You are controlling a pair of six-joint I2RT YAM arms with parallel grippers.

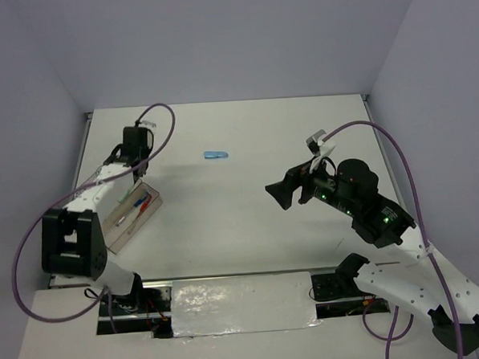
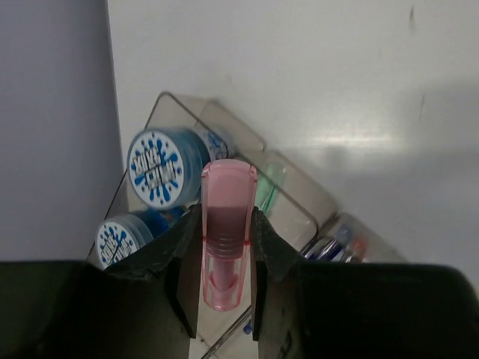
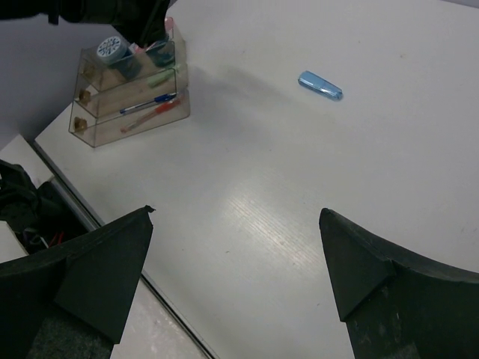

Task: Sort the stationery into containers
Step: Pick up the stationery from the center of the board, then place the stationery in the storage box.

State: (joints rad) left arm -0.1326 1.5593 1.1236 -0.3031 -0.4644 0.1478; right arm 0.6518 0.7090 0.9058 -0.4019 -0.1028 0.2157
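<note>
Left gripper (image 2: pixel 227 224) holds one pink capsule (image 2: pixel 228 187), right gripper (image 3: pixel 236 213) wide; two discs (image 2: pixel 156 168) (image 2: pixel 120 241) in tray (image 2: pixel 224 120).

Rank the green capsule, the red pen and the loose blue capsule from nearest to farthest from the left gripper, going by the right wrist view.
1. The green capsule, in the middle compartment of the clear tray, right by the left gripper, which holds the pink capsule.
2. The red pen, one compartment further toward the camera.
3. The blue capsule, alone on the table, far right.
</note>
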